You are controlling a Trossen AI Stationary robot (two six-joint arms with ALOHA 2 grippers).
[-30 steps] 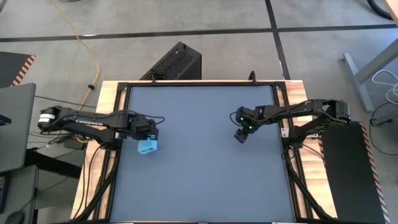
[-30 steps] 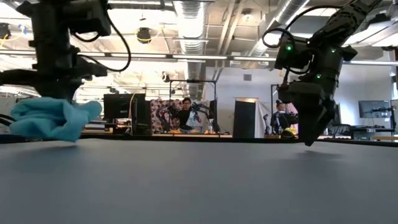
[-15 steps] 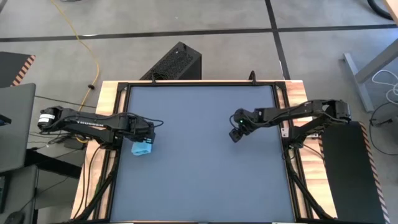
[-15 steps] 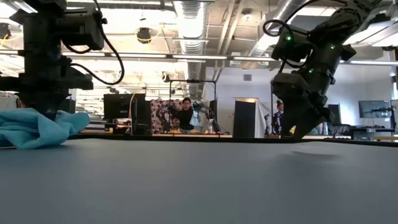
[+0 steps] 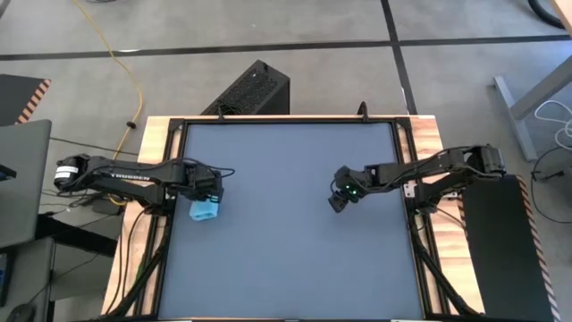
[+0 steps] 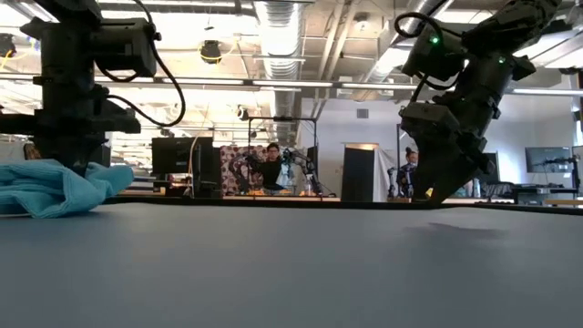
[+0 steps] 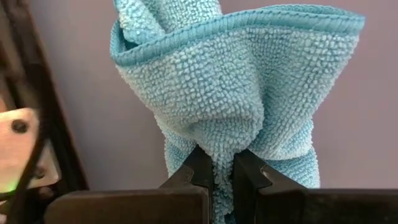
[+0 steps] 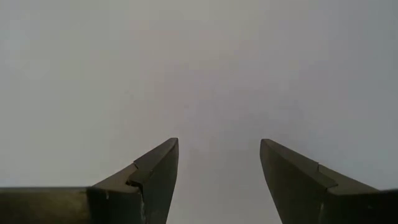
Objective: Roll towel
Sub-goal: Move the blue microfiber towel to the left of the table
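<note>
**Left arm pinching towel at table's left edge**

We see the left gripper (image 7: 222, 171) clamped narrow on a bunched fold of the towel (image 5: 205, 210), which lies crumpled on the table (image 5: 286, 259) by its left edge. Right gripper (image 8: 217, 168) is spread wide, holding nothing, over bare tabletop right of centre, well apart from the towel.

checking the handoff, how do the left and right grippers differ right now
The left gripper is shut on the towel; the right gripper is open and holds nothing. The left sits at the table's left edge; the right hovers right of centre, over bare tabletop. Both are dark, two-fingered and point down at the table.
</note>
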